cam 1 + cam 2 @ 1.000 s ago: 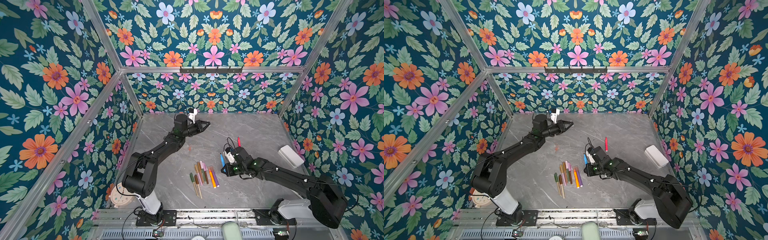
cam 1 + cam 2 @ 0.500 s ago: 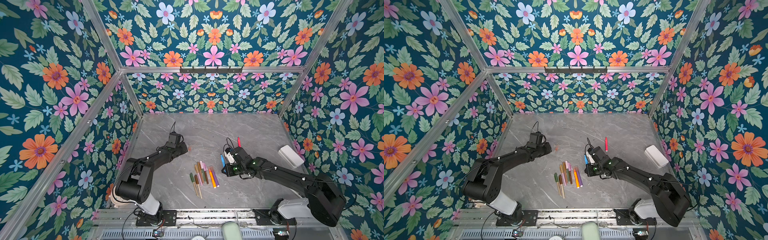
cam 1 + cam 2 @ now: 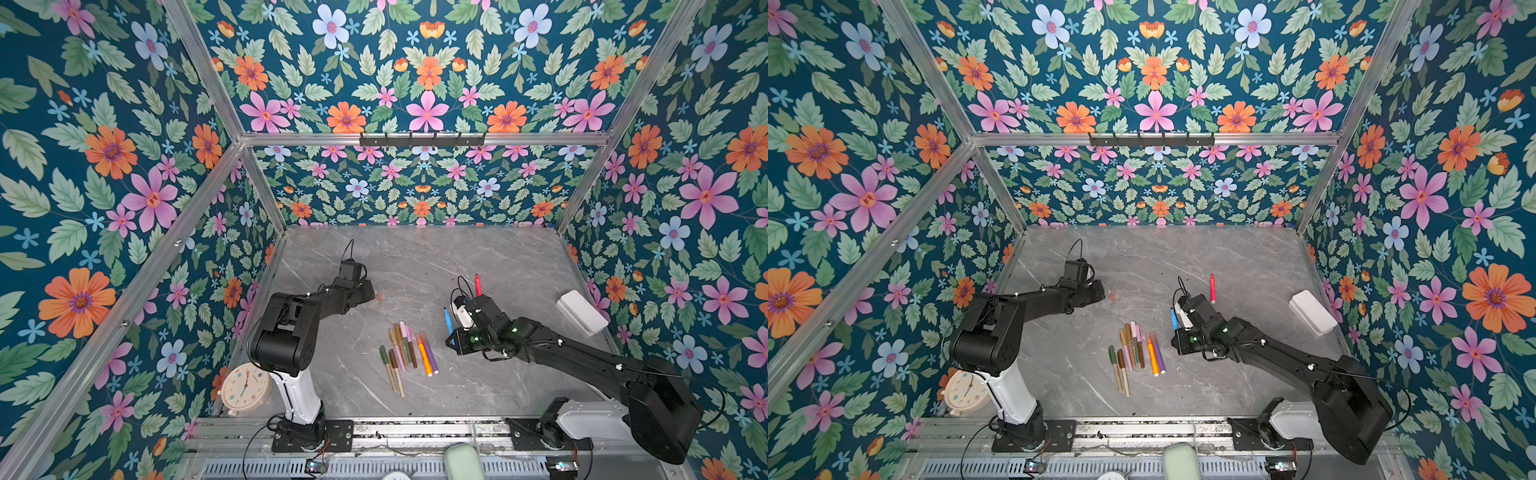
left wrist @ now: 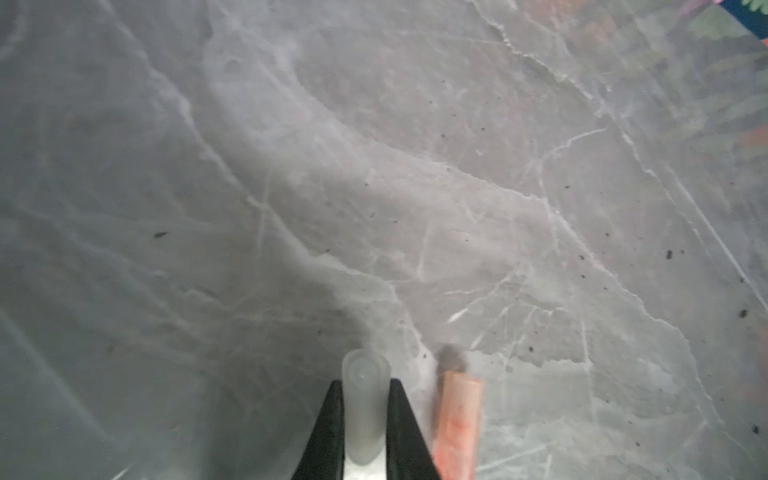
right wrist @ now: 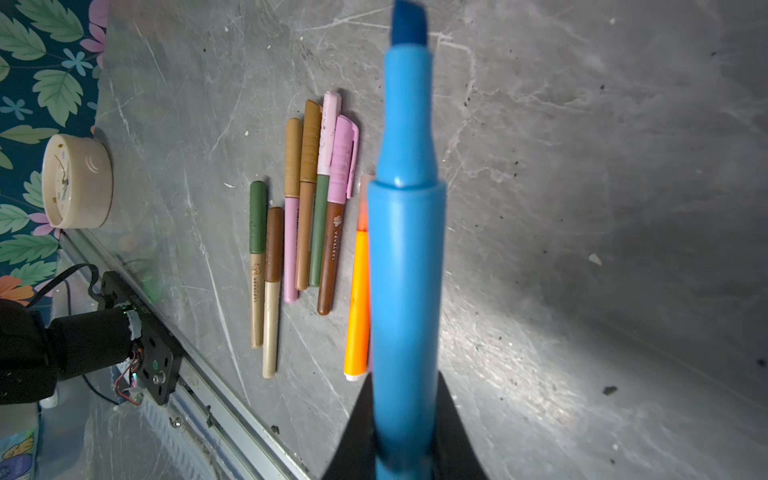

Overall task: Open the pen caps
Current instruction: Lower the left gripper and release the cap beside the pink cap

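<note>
My left gripper (image 4: 365,386) is shut on a translucent whitish pen cap (image 4: 365,419) and sits low over the table, left of centre in both top views (image 3: 369,291). A pale orange-red pen cap (image 4: 457,415) (image 3: 380,296) lies on the table right beside its jaws. My right gripper (image 5: 405,399) is shut on the barrel of a blue pen (image 5: 405,249), whose bare chisel tip points away from the jaws; in a top view this blue pen (image 3: 448,320) sticks up. Several capped pens (image 3: 405,353) lie side by side mid-table. A red pen (image 3: 478,284) lies behind my right wrist.
A cream alarm clock (image 3: 245,386) stands at the front left corner by the left arm's base. A white box (image 3: 582,311) rests against the right wall. Floral walls close in three sides, and a metal rail (image 3: 415,428) runs along the front edge.
My left arm has swung back and down from a raised reach toward the back wall to low over the table, still gripping the whitish cap. The right arm has held still.
</note>
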Controlling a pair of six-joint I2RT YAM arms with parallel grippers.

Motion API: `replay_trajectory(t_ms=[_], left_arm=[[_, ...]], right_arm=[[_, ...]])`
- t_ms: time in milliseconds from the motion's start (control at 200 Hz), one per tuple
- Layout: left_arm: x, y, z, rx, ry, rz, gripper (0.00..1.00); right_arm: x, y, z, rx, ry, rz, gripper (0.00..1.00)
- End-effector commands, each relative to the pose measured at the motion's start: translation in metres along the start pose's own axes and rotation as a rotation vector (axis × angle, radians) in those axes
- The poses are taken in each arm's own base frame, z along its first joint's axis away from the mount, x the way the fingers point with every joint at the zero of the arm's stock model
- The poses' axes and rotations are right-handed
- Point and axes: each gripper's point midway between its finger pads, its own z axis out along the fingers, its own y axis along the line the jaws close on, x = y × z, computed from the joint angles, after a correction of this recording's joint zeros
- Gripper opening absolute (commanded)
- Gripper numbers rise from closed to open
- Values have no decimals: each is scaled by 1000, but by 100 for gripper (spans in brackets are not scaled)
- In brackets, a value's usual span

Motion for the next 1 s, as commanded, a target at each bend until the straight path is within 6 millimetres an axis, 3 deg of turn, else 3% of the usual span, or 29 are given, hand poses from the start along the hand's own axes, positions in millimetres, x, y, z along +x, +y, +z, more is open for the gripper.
replay_trajectory(t_ms=[0, 725, 890, 995], left_arm=[[13, -8, 5, 61, 72, 7, 14], [30, 1, -3, 34, 115, 13, 16], [30, 0, -3, 39, 114, 13, 32], [29, -1, -3, 43, 111, 14, 37]], right_arm=[[1, -3, -1, 18, 0, 1, 0], [2, -5, 2, 21, 3, -1, 0], [1, -5, 3, 24, 5, 0, 0], [1, -3, 3, 19, 6, 0, 0]])
